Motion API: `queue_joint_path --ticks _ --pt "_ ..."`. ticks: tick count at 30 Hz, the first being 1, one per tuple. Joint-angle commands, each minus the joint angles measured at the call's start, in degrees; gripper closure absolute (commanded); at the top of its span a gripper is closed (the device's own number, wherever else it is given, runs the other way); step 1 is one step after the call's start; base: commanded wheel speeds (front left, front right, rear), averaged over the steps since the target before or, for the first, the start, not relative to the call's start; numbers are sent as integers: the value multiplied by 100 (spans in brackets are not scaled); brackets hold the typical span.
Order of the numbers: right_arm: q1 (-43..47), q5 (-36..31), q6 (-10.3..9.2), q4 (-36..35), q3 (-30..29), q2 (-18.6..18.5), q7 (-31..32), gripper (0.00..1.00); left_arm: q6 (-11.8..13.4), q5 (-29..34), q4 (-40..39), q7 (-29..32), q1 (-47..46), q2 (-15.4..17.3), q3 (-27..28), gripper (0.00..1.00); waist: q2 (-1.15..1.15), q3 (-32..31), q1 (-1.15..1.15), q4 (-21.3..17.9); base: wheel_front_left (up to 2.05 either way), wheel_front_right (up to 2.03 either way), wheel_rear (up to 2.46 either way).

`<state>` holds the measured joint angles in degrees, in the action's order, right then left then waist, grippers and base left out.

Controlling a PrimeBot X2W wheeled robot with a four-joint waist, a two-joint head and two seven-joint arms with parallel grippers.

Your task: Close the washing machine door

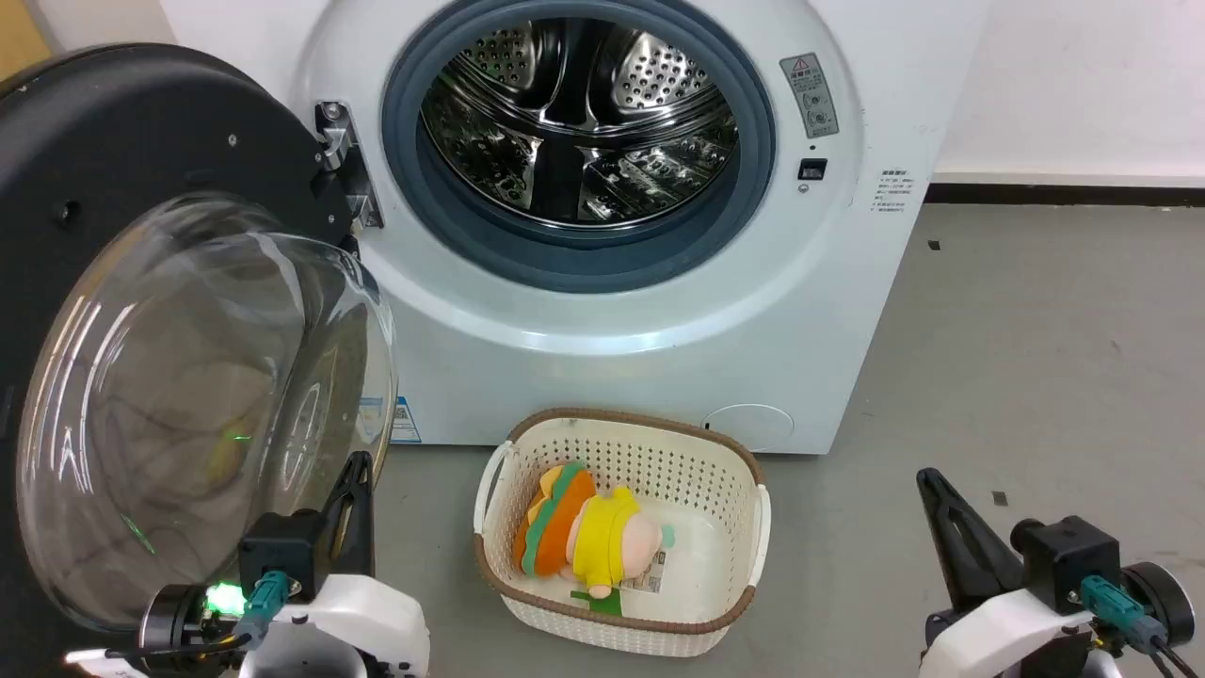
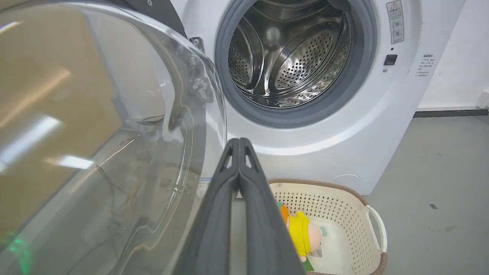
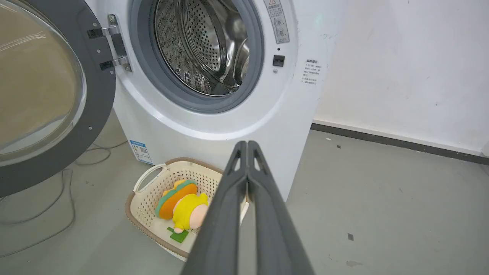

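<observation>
The washing machine door [image 1: 151,358] stands swung wide open at the left, hinged on the machine's left side, its black rim around a clear bulging glass bowl [image 2: 95,145]; the door [image 3: 42,95] also appears in the right wrist view. My left gripper [image 1: 360,463] is shut and empty, low at the left, its fingertips right beside the bowl's lower right edge. My right gripper [image 1: 930,478] is shut and empty at the lower right, well away from the door. Each wrist view has its own pressed-together fingers [image 2: 238,142] [image 3: 247,144] pointing toward the machine.
The white washing machine [image 1: 659,311] shows its open steel drum mouth [image 1: 579,122] ringed in grey rubber. A cream laundry basket [image 1: 725,452] with a plush toy [image 1: 584,532] sits on the grey floor in front. Cables [image 3: 57,206] lie under the door. A white wall stands at the right.
</observation>
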<state>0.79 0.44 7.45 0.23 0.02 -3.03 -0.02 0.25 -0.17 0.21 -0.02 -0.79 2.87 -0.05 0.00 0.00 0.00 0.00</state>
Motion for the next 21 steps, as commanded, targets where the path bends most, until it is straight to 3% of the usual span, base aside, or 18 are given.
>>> queue_joint_path --ticks 1,21 --pt "-79 -44 3 -23 -2 15 2 100 -25 17 -21 2 79 0 5 100 0 0 0 0 0 0 0" --pt "-79 -44 3 -23 -2 15 2 100 -25 17 -21 2 79 0 5 100 0 0 0 0 0 0 0"
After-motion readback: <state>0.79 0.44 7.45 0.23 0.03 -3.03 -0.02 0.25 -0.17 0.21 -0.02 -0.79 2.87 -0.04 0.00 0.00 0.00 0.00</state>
